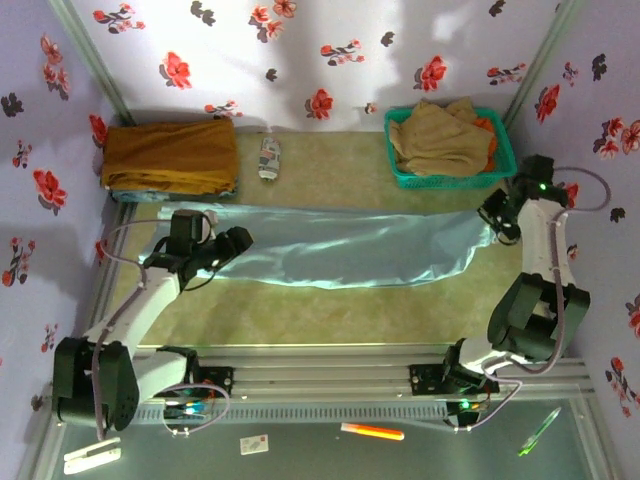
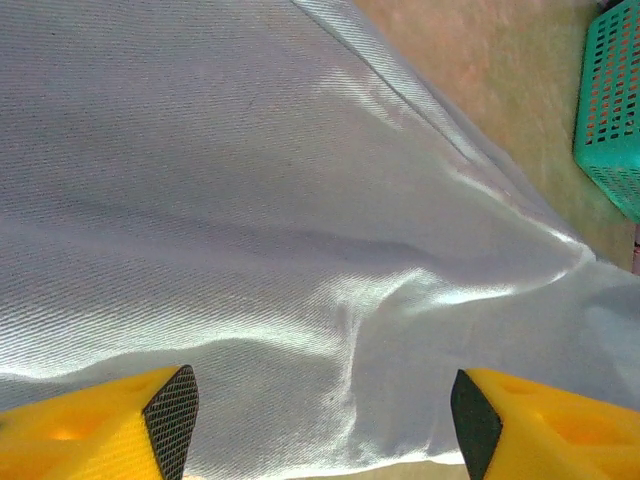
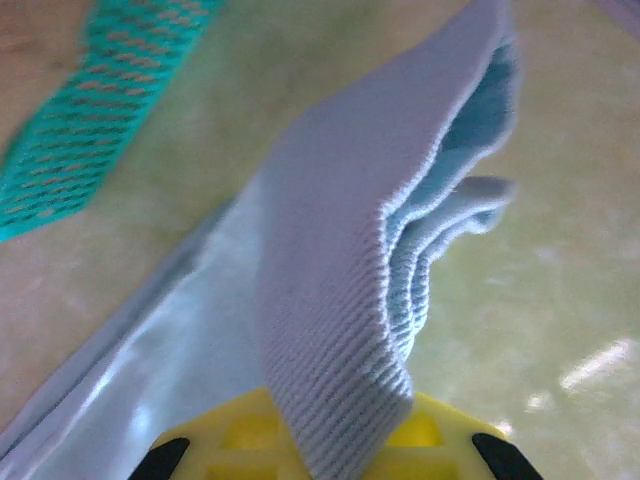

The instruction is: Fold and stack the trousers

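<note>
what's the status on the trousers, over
left gripper open, low over the trousers. right gripper shut on their end, hem raised. trousers laid out long, not yet stacked. teal basket close by right gripper.

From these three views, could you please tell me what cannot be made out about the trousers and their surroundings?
Top view: the trousers' left end is partly hidden under the left arm.
Top view: the small object by the back wall is too small to identify.
Right wrist view: bunched, blurred cloth hides where the right claw pinches it.
Left wrist view: the frame cuts off the trousers' outline.
</note>
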